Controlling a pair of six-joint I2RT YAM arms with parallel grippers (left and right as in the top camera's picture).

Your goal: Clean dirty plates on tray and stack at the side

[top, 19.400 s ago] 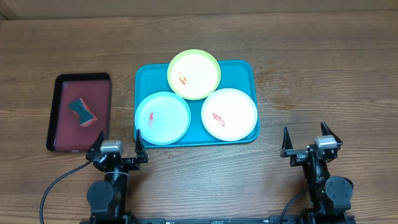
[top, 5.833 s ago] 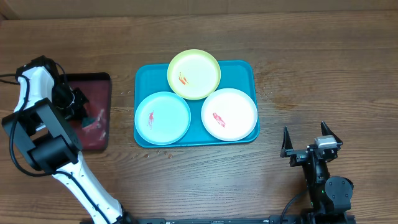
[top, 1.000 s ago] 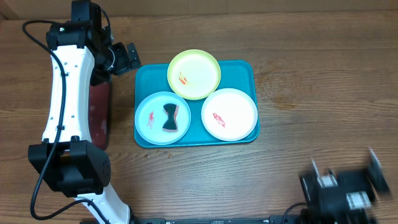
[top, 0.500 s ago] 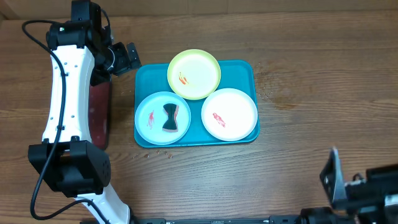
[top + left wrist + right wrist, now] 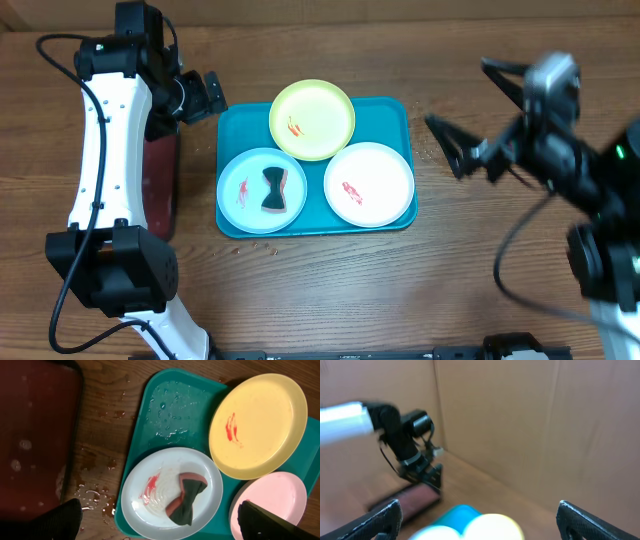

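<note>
Wood table (image 5: pixel 330 290) wet by tray (image 5: pixel 388 108), walls (image 5: pixel 520 420) perhaps cardboard; left claw (image 5: pixel 203 94), right claw (image 5: pixel 470 106) spread.

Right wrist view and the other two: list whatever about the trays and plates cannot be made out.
- Right wrist view: motion blur; the blue tray and yellow-green plate are smears cut off by the bottom edge; stains unreadable.
- Overhead: the dark red tray is mostly hidden under the left arm.
- Left wrist view: the white plate is cut off by the bottom edge.

Tray (image 5: pixel 240 125) turquoise. Yellow-green plate (image 5: pixel 320 110), light blue plate (image 5: pixel 238 210), white plate (image 5: pixel 375 175): red smear on each. Sponge (image 5: pixel 272 190) black, red-brown edges. Small tray (image 5: pixel 163 185) dark red. Table (image 5: pixel 500 60) brown woodgrain.
</note>
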